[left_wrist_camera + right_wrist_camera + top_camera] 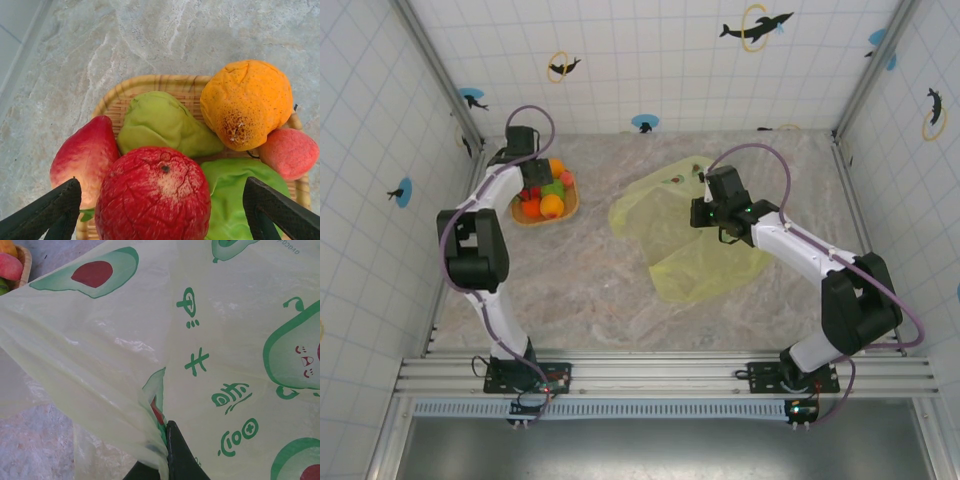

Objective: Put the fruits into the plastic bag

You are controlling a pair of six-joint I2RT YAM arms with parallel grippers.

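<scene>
Several toy fruits (548, 195) lie piled in a woven tray (571, 203) at the back left. In the left wrist view a red wrinkled fruit (155, 195) is in front, with a red-pink one (82, 155), two green ones (160, 125), an orange one (247, 102) and a pinkish one (290, 152) around it. My left gripper (160, 220) is open just above the tray, its fingers (50, 212) on either side of the red fruit. The yellow-green avocado-print bag (690, 245) is held up right of mid-table. My right gripper (162, 460) is shut on a bunched fold of the bag (150, 365).
Tiled walls with metal corner posts close the table in on three sides. Bare marbled tabletop (570, 290) runs between the tray and the bag and along the front. A corner of the tray (24, 265) shows at the upper left of the right wrist view.
</scene>
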